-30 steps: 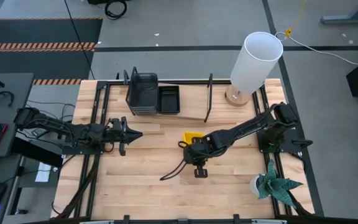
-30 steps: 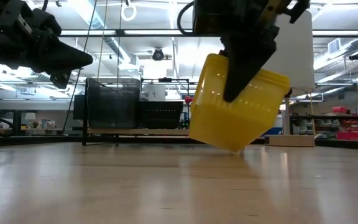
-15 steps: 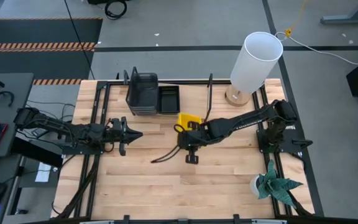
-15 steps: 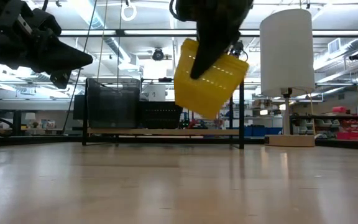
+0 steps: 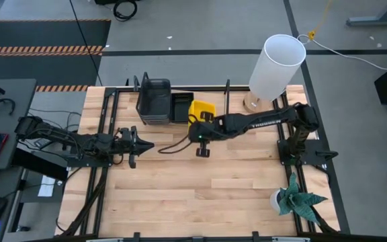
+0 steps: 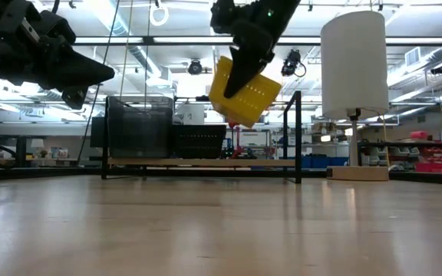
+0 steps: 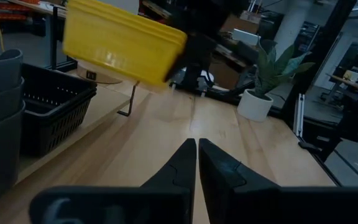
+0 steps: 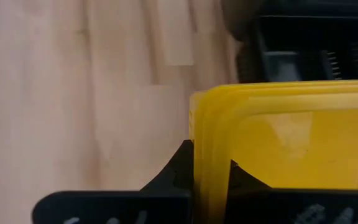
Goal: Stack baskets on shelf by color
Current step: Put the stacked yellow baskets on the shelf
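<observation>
My left gripper (image 5: pixel 142 146) waited over the left part of the table (image 5: pixel 180 195), its 2 fingers (image 7: pixel 185 165) pressed together with nothing between them. In the low view it hung dark at the upper left (image 6: pixel 90 73), well above the wood.

Beyond it, on the far side, the shelf (image 5: pixel 207 124) lay along the table's far edge, a light board between black wire uprights (image 5: pixel 226 106). At its left end sat the grey baskets (image 5: pixel 153 101), nested in a tall pile; I could not count them from above. Just to their right, touching or nearly so, sat the black baskets (image 5: pixel 183 107), a lower pile. In the low view both piles rested on the board (image 6: pixel 198 162), the grey pile (image 6: pixel 139 126) taller than the black pile (image 6: pixel 200 141).

Right of the black pile, my right gripper (image 5: pixel 198 124) held the yellow baskets (image 5: pixel 201 111) by one rim, fingers (image 8: pixel 179 168) clamped on the nested yellow edges; the wrist view showed several rims together, though I could not tell how many. The stack hung tilted in the air above the shelf (image 6: pixel 242 92), clear of the board, with its low corner near the black pile. My right arm stretched across from the table's right side.

Further right, a tall white cylinder (image 5: pixel 276 67) stood at the far right corner, and a small potted plant (image 5: pixel 294 200) sat at the near right edge.
</observation>
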Controlling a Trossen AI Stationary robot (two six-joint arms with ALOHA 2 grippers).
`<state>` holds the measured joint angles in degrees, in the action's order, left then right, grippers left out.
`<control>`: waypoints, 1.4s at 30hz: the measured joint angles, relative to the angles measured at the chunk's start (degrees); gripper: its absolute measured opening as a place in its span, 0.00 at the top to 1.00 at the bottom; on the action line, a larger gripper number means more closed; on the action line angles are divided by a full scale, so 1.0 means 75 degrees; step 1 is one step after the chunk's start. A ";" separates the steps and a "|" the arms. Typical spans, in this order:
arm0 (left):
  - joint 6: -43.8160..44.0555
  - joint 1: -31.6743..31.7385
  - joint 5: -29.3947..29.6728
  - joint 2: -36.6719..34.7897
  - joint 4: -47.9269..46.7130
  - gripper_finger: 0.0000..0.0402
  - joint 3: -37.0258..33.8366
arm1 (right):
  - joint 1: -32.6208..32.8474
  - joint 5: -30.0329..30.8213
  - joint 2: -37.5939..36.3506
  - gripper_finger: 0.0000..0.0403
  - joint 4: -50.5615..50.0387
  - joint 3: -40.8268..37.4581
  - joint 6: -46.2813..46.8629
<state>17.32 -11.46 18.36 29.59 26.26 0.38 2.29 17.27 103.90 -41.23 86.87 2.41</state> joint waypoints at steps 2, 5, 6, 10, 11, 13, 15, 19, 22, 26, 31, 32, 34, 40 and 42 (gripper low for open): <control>0.0002 0.0001 -0.0001 0.0001 0.0000 0.94 0.0000 | -0.0161 0.0128 0.0000 0.97 0.0000 0.0000 -0.0271; -0.0002 -0.0001 0.0001 -0.0001 0.0000 0.93 0.0000 | -0.0449 0.0145 0.0000 0.97 -0.0004 0.0000 -0.0665; 0.0000 -0.0001 0.0001 0.0000 0.0000 0.93 0.0000 | -0.0552 0.0147 0.0000 0.97 -0.0005 0.0000 -0.0766; -0.0001 0.0000 -0.0001 0.0000 0.0000 0.91 0.0000 | -0.0957 0.0149 0.0000 0.97 -0.0006 0.0000 -0.1154; 0.0002 -0.0001 -0.0001 -0.0001 0.0000 0.91 0.0000 | -0.1049 0.0139 0.0000 0.97 -0.0005 0.0000 -0.1187; -0.0002 -0.0001 0.0001 -0.0001 0.0000 0.91 0.0000 | -0.1244 -0.0001 0.0000 0.97 -0.0006 0.0000 -0.1209; 0.0003 0.0002 -0.0002 -0.0001 0.0000 0.92 0.0000 | -0.1442 -0.0218 0.0000 0.97 -0.0006 0.0000 -0.1212; 0.0001 0.0001 0.0001 -0.0001 0.0000 0.94 0.0000 | -0.1767 -0.0479 0.0000 0.97 -0.0080 0.0000 -0.1206; 0.0001 -0.0001 -0.0002 -0.0001 0.0000 0.94 0.0000 | -0.1927 -0.0786 0.0000 0.97 -0.0318 0.0000 -0.1128; 0.0001 0.0000 0.0001 -0.0001 0.0003 0.93 -0.0002 | -0.2038 -0.1196 0.0003 0.97 -0.0557 -0.0056 -0.1095; -0.0002 0.0002 0.0001 0.0002 0.0003 0.92 0.0000 | -0.2030 -0.1273 0.0009 0.97 -0.0530 -0.0329 -0.1095; 0.0001 -0.0001 -0.0001 0.0002 0.0003 0.91 -0.0001 | -0.2030 -0.1275 0.0009 0.97 -0.0488 -0.0402 -0.1095; 0.0001 -0.0001 0.0000 0.0001 0.0003 0.91 -0.0003 | -0.2033 -0.1277 0.0017 0.97 -0.0422 -0.0540 -0.1092; -0.0002 -0.0001 0.0001 0.0002 0.0003 0.93 -0.0003 | -0.2033 -0.1383 0.0017 0.97 0.0268 -0.0955 -0.1063; 0.0004 0.0002 -0.0001 -0.0001 0.0003 0.94 -0.0003 | -0.2030 -0.1515 0.0017 0.97 0.0583 -0.1051 -0.1063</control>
<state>17.34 -11.44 18.36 29.58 26.28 0.36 -12.93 5.90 104.03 -36.86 78.99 -5.56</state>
